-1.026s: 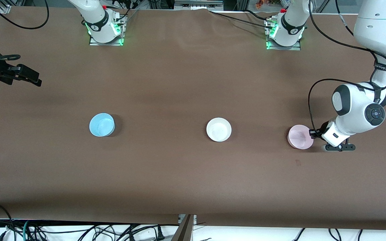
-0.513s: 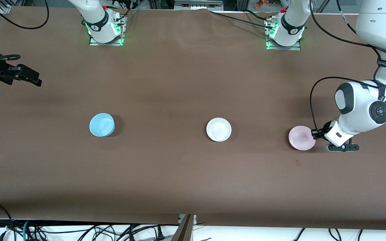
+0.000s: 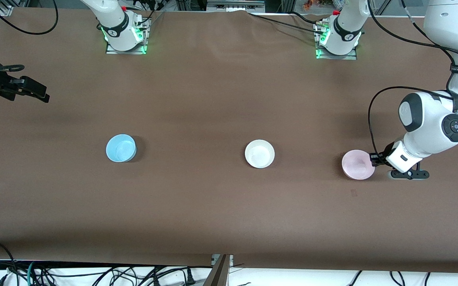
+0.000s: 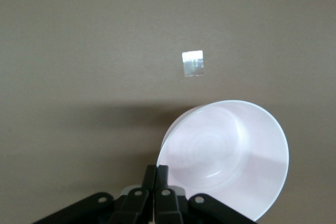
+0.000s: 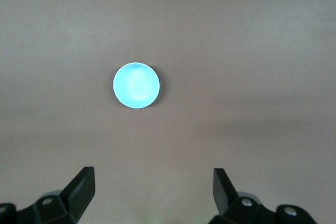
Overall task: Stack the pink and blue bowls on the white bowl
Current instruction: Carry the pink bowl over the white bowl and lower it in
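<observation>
The left gripper, at the left arm's end of the table, is clamped on the rim of the pink bowl, which hangs tilted above the surface. The white bowl sits mid-table, and the blue bowl toward the right arm's end. The right gripper waits, fingers spread wide and empty, over that end.

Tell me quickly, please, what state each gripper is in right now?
Left gripper: shut on the pink bowl, fingers pinching its rim.
Right gripper: open, holding nothing, waiting high over the table with the blue bowl below it.
</observation>
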Controlling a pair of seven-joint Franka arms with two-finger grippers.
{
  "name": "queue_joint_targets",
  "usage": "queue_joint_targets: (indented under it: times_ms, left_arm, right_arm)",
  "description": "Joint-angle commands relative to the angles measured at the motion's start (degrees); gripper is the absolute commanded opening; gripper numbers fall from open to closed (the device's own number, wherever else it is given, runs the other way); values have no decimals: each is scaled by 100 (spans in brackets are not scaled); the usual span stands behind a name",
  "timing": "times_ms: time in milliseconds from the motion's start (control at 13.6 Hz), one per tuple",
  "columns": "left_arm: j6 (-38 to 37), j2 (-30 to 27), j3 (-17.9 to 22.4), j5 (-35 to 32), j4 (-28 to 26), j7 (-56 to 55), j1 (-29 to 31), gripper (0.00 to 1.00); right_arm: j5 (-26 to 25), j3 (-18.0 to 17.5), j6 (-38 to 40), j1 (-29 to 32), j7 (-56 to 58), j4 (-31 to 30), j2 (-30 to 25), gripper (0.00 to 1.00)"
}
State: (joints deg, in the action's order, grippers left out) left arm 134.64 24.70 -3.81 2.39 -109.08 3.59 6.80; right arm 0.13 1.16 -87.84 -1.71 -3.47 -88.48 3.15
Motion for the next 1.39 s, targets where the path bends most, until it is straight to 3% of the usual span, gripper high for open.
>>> queue_joint_targets:
  times_ms: [0,293,953,1319]
  left_arm:
    - [-227,-150,-241,-2,79,-454,-3,0]
    - [-316,-150,-514,7,115,-1016,-3,0]
    - [-298,-132,-1850,7,124,-3530,-12,0]
    - [-210,-1,-2018,-2,237,-4234,-319,0]
  right_arm:
    - [84,7,74,13,-4,68,-16,99]
    - [84,7,65,4,-4,77,-16,99]
    - [84,7,65,4,-4,68,-16,99]
    - [84,7,65,4,-4,77,-16,99]
